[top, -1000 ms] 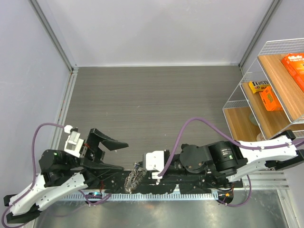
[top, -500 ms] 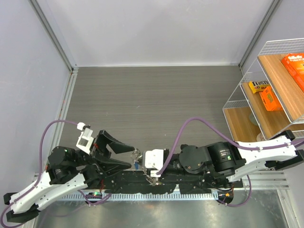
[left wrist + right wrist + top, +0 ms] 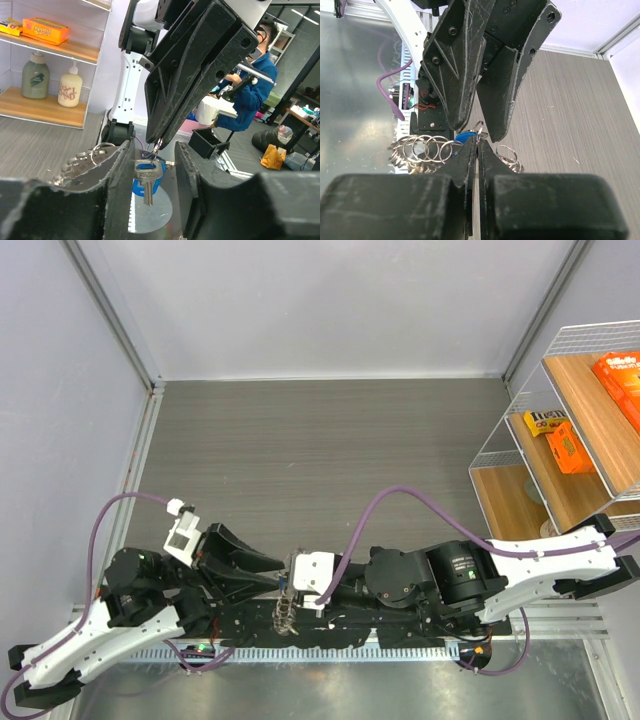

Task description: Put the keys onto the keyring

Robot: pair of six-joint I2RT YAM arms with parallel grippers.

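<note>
One blue key [image 3: 146,176] is judged hung on the keyring [image 3: 427,149] clenched by the right end effector [image 3: 476,145]; the left end effector [image 3: 152,152] is released around it.

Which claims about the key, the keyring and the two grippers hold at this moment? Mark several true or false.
1. The right gripper is shut on the keyring. True.
2. The key between the left gripper's fingers has a green head. False: its head is blue.
3. The left gripper's jaws stand apart with the key between them. True.
4. The two grippers work at opposite ends of the table. False: they meet tip to tip at its near edge.
</note>
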